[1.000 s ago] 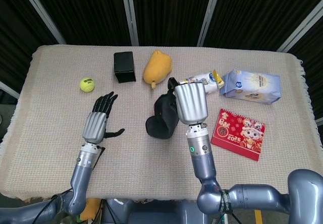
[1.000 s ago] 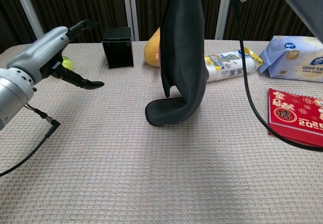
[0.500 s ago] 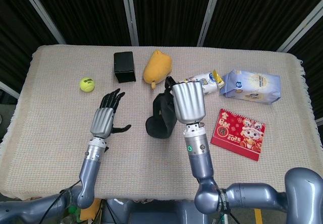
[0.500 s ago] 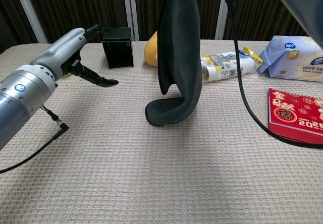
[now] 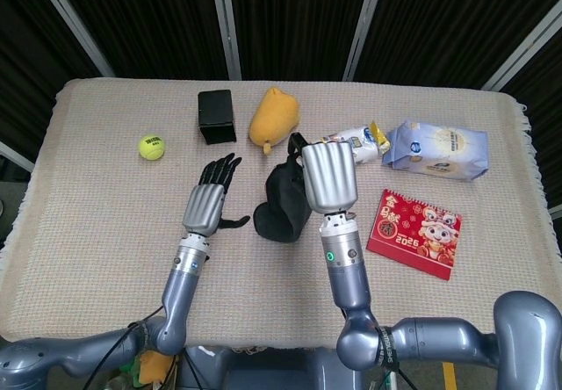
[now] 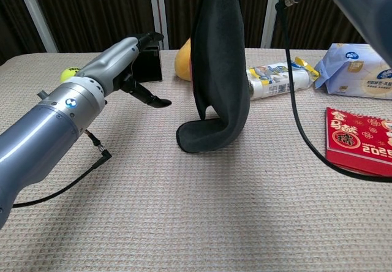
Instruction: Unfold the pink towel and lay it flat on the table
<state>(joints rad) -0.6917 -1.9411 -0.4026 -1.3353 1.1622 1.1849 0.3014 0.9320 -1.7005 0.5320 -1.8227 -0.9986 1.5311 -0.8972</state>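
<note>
The towel (image 5: 283, 205) looks dark grey here and hangs in a folded drape at mid-table. My right hand (image 5: 329, 176) grips its top edge and holds it up. In the chest view the towel (image 6: 220, 57) hangs straight down and its lower end curls on the tablecloth; the gripping fingers are above that frame. My left hand (image 5: 211, 198) hovers just left of the towel with fingers spread and thumb pointing at it, holding nothing. The chest view shows the left hand (image 6: 131, 60) a short gap from the cloth, not touching.
A tennis ball (image 5: 152, 147) lies far left and a black box (image 5: 216, 116) stands behind the left hand. Behind the towel are a yellow plush (image 5: 273, 118), a snack packet (image 5: 356, 142) and a blue-white pack (image 5: 436, 150). A red calendar (image 5: 414, 233) lies right.
My left hand has travelled right across the table, closing most of the gap to the hanging towel. The right hand and towel have barely moved.
</note>
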